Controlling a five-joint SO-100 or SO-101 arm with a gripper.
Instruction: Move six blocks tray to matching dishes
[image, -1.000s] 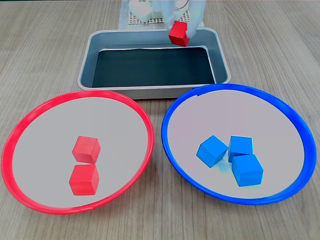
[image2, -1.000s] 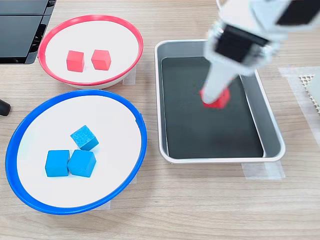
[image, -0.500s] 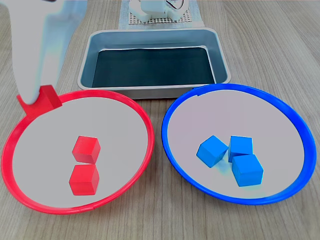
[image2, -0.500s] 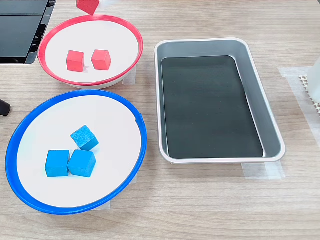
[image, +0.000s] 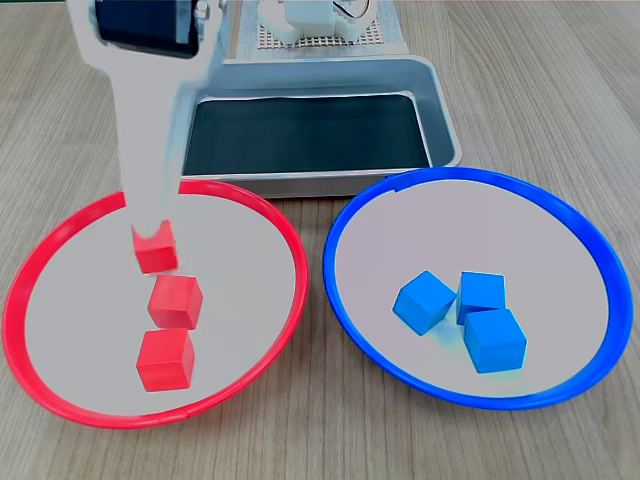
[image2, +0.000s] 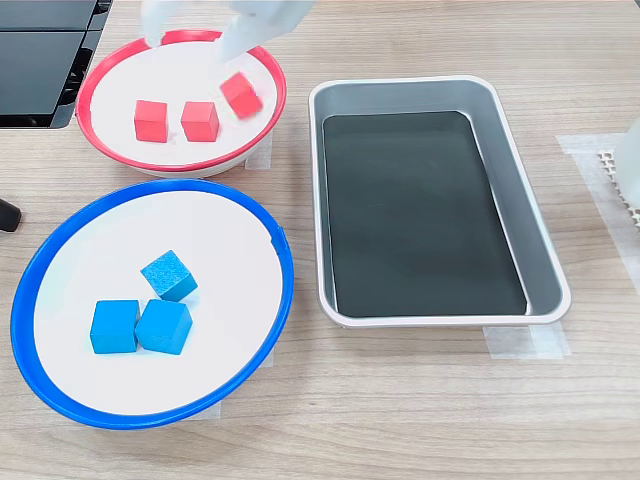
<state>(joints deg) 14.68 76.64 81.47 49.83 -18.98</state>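
Observation:
My gripper (image: 152, 234) reaches down over the red-rimmed dish (image: 60, 232), fingers apart, a red block (image: 156, 254) let go low over the dish's far part. Two more red blocks (image: 175, 301) (image: 165, 360) lie in that dish in front of it. In the other fixed view the released red block (image2: 241, 95) sits tilted under the blurred gripper (image2: 233, 72), to the right of the two resting red blocks (image2: 151, 121) (image2: 200, 121). Three blue blocks (image: 466, 313) lie together in the blue-rimmed dish (image: 560, 205). The silver tray (image: 190, 85) has nothing on its black bottom.
The arm's white base (image: 310, 20) stands on a perforated mat behind the tray. A dark flat object (image2: 45, 60) lies to the left of the red-rimmed dish. Bare wooden table surrounds the dishes and tray.
The gripper carried the red block out of the tray, past the red dish's far rim, and has come in low over the dish beside the two resting red blocks.

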